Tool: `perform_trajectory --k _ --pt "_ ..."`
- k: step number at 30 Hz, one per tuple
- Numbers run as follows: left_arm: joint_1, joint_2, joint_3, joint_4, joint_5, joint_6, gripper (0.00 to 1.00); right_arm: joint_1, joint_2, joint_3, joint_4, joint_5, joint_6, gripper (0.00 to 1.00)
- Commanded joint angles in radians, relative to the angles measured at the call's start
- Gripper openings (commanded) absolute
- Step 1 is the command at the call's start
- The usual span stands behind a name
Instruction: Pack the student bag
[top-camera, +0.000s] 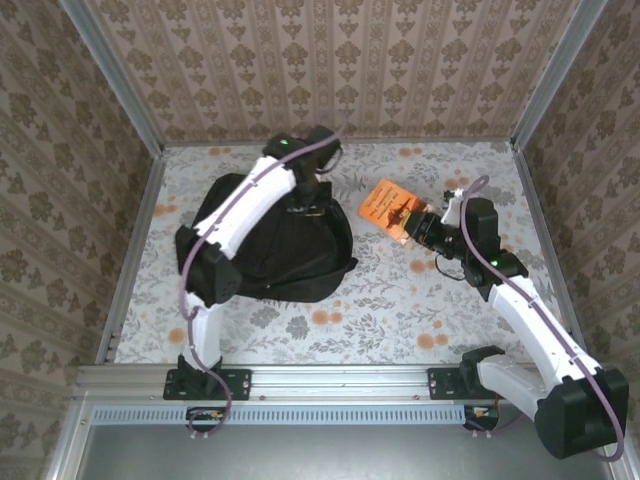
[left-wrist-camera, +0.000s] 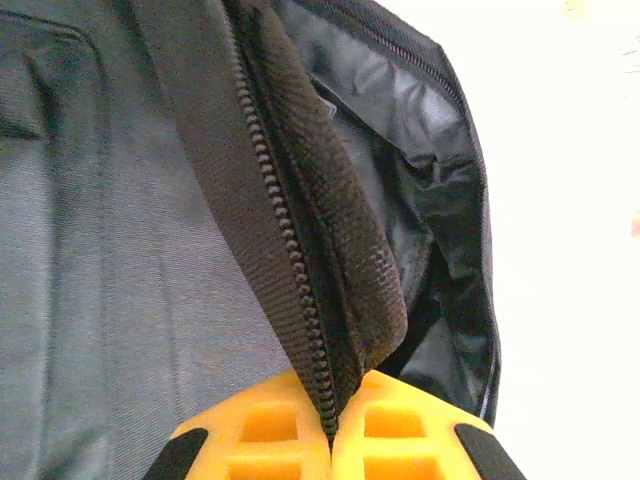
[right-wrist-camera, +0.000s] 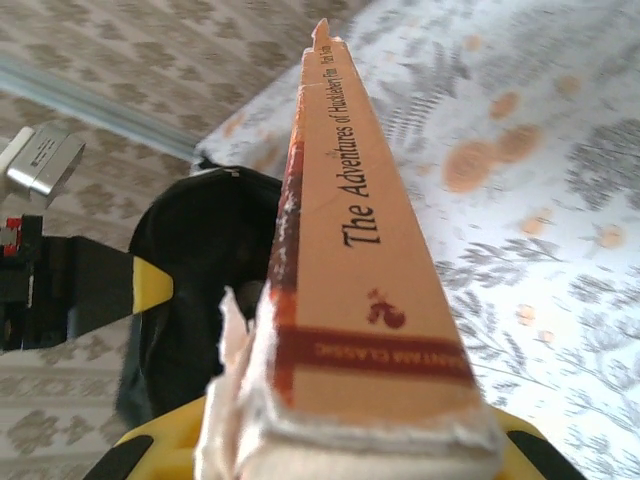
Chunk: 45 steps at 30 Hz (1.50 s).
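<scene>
1. The bag (top-camera: 270, 240) lies left of centre in the top view. My left gripper (left-wrist-camera: 330, 438) is clamped on its zipper edge (left-wrist-camera: 300, 260); I should lift this to spread the mouth wide.
2. My right gripper (right-wrist-camera: 350, 445) grips the book (right-wrist-camera: 360, 230), right of centre. I judge an edge-first entry best.
</scene>
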Motion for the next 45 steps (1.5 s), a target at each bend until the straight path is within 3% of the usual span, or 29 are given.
perform_trajectory --k 1,7,16,25,33,39,42,45 --pt "0.074 -0.128 -0.038 0.021 0.159 0.101 0.0 0.031 -0.003 0.072 0.03 -0.128 -0.048 0.0" --pt "0.168 -0.227 -0.107 0.056 0.303 0.116 0.0 0.162 0.129 0.154 0.034 -0.244 -0.034 0.0" --pt "0.24 -0.299 -0.219 0.148 0.44 0.088 0.0 0.334 0.365 0.241 0.118 -0.268 0.026 0.0" --pt "0.268 -0.309 -0.271 0.212 0.524 0.04 0.0 0.417 0.63 0.291 0.435 -0.265 0.255 0.0" --pt "0.29 -0.314 -0.279 0.241 0.564 0.013 0.01 0.477 0.785 0.387 0.566 -0.226 0.384 0.0" --pt "0.278 -0.36 -0.275 0.134 0.404 0.118 0.39 0.477 0.757 0.363 0.558 -0.171 0.374 0.0" --pt "0.242 -0.393 -0.313 0.121 0.356 0.159 0.47 0.478 0.767 0.372 0.557 -0.182 0.378 0.0" --pt "0.181 -0.411 -0.348 0.103 0.282 0.181 0.48 0.48 0.78 0.378 0.564 -0.187 0.382 0.0"
